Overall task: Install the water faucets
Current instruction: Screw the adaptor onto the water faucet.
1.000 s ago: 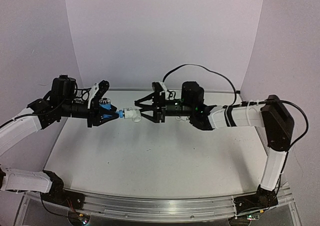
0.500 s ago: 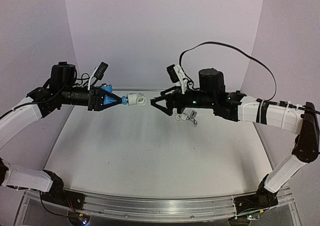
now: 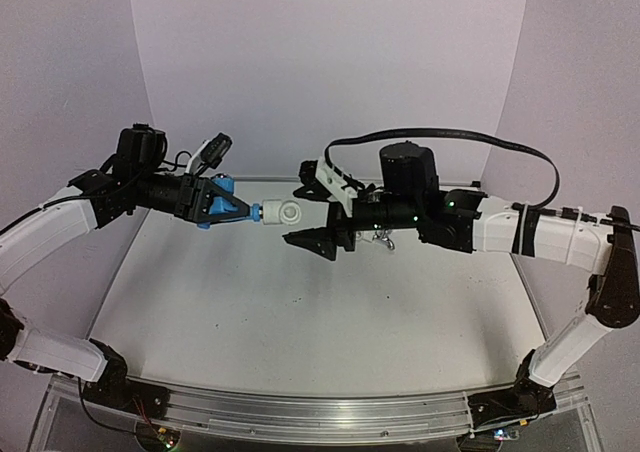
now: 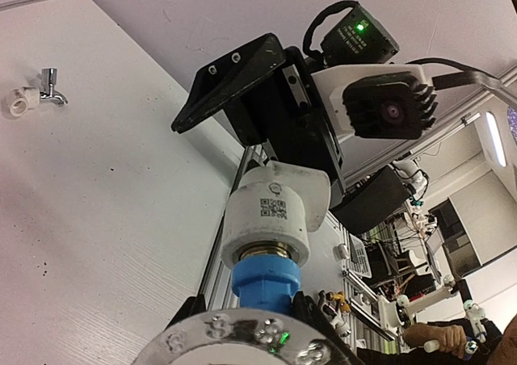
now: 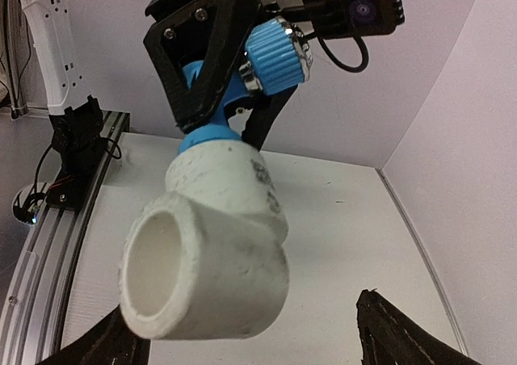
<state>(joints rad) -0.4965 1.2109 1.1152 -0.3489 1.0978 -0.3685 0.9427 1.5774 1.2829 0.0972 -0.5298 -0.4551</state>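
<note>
Top camera overlooks the table [image 3: 300,312] from behind; wrist cameras face each other closely, sharing the white fitting [image 4: 271,216].

The left arm [image 3: 40,234] and right arm [image 3: 545,234] have white shells on their long links, with black joints and motor housings; a black cable [image 3: 440,137] loops over the right one. The left end effector [image 3: 246,212] and right end effector [image 3: 292,215] have black triangular fingers [image 3: 312,242] with screw heads and a white-bracketed camera [image 4: 388,106] each.
</note>
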